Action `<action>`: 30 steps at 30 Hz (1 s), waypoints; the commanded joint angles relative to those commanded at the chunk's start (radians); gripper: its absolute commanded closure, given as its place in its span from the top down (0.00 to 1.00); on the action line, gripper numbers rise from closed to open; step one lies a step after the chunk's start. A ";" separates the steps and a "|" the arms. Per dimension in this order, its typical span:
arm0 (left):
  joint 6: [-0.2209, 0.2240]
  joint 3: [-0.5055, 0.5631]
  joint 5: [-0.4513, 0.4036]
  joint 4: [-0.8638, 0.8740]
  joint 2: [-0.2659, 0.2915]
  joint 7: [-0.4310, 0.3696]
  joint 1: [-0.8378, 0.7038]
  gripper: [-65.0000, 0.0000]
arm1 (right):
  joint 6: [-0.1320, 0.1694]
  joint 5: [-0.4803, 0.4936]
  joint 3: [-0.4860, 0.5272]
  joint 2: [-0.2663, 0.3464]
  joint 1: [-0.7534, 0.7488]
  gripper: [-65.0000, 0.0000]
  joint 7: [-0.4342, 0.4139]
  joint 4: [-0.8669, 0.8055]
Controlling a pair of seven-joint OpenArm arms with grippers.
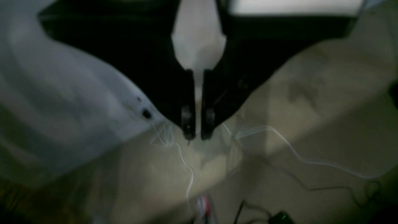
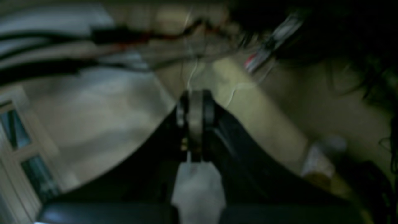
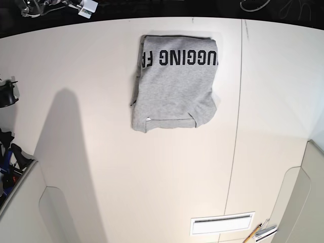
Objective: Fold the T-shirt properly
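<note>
The heather-grey T-shirt (image 3: 174, 83) lies folded into a rough rectangle on the white table (image 3: 101, 152), at the back centre in the base view. Black block lettering runs along its far edge. Neither arm shows in the base view. In the blurred left wrist view my left gripper (image 1: 198, 135) has its fingers close together with only a slit between them, and it holds nothing. In the blurred right wrist view my right gripper (image 2: 195, 104) is shut and empty. Both wrist views look away from the table, so the T-shirt is out of view in them.
A seam (image 3: 237, 131) runs front to back across the table, right of the shirt. A white slotted plate (image 3: 221, 223) and small tools (image 3: 260, 233) lie at the front right. Dark equipment (image 3: 7, 93) stands at the left edge. Cables (image 1: 292, 149) lie on the floor.
</note>
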State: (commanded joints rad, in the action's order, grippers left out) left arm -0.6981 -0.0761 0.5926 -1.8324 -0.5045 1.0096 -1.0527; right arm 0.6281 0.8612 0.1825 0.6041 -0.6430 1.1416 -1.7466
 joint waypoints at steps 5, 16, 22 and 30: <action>0.000 0.210 -0.232 0.202 -0.042 -0.238 0.021 0.06 | -0.003 -0.127 0.140 0.000 0.000 0.00 -0.085 0.101; 0.000 0.371 -0.245 0.787 0.044 -0.470 0.351 0.06 | -0.004 -0.360 0.278 -0.002 0.061 0.00 -0.436 0.365; 0.000 0.372 -0.193 1.062 0.135 -0.539 0.542 0.06 | -0.022 -0.469 0.375 -0.026 0.203 0.00 -0.596 0.657; 0.000 0.371 -0.155 1.159 0.181 -0.591 0.698 0.06 | -0.022 -0.543 0.407 -0.103 0.403 0.00 -0.596 0.869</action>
